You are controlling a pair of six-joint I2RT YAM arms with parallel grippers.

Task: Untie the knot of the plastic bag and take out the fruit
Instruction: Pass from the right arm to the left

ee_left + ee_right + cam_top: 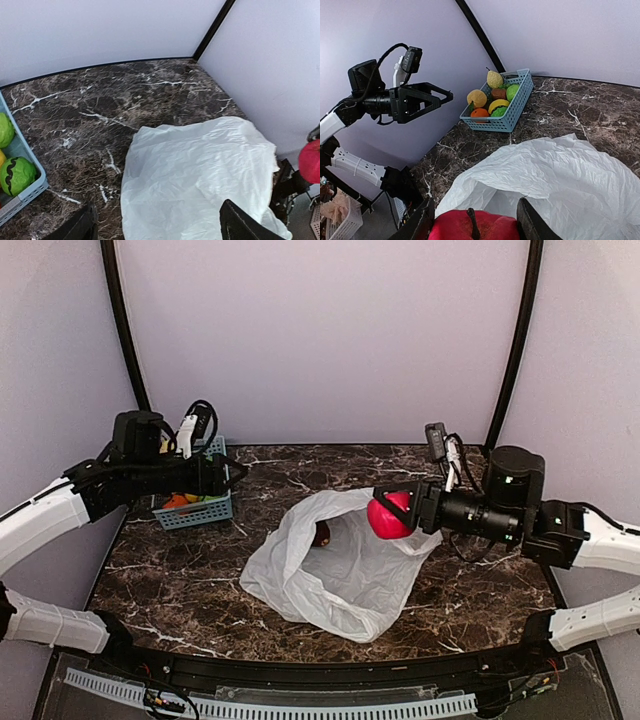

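I've got the red fruit [388,518] clamped in the right gripper [381,508], held in the air over the bag's far edge. The bag [340,575] lies open in the middle of the table [170,580], a dark fruit [321,534] in its mouth. The left gripper [233,476] hangs near the basket [195,513], fingers apart.

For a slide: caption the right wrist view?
Right gripper grips a red fruit above the plastic bag; left gripper open near the blue basket.
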